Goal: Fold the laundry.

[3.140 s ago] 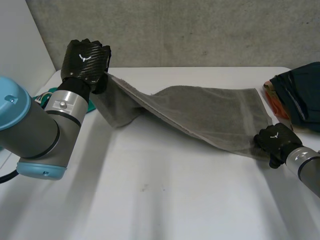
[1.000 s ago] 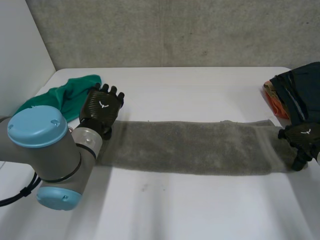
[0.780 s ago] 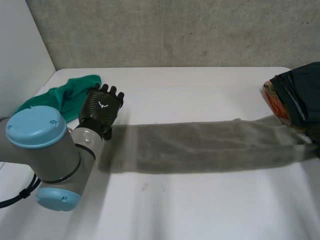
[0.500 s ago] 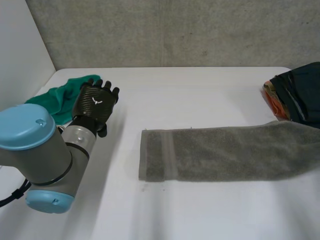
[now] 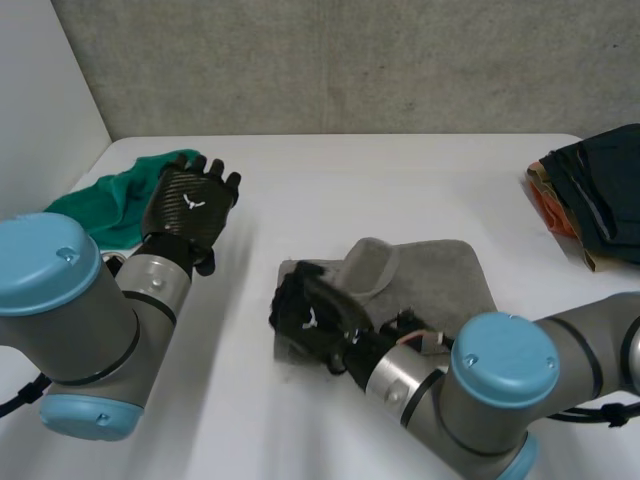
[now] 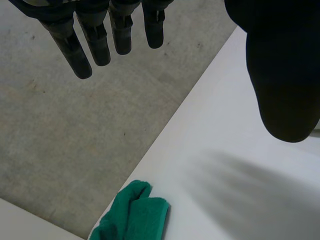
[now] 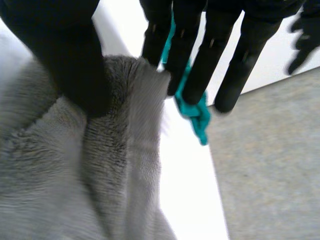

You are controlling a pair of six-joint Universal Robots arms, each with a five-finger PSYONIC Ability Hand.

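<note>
The grey towel (image 5: pixel 440 275) lies folded over itself in the middle of the table, with a loose hump at its far left. My right hand (image 5: pixel 308 320) rests on the towel's left end, its arm reaching across from the near right. In the right wrist view the towel (image 7: pixel 75 175) lies under the palm. The thumb (image 7: pixel 60 55) presses into the pile while the straight fingers (image 7: pixel 200 65) reach past the cloth's edge. My left hand (image 5: pixel 190 205) hovers at the left with its fingers spread. In its wrist view the fingers (image 6: pixel 75 50) are straight and hold nothing.
A green cloth (image 5: pixel 100 205) lies crumpled at the table's far left corner, just behind my left hand, and it lies beyond the fingertips in both wrist views (image 6: pixel 135 215) (image 7: pixel 192 107). A pile of dark clothes (image 5: pixel 595 195) over something orange (image 5: pixel 548 200) sits at the right edge.
My right hand carried the towel's right end across to the left, so the long strip is now doubled over. The left hand let go of the towel and drew back slightly.
</note>
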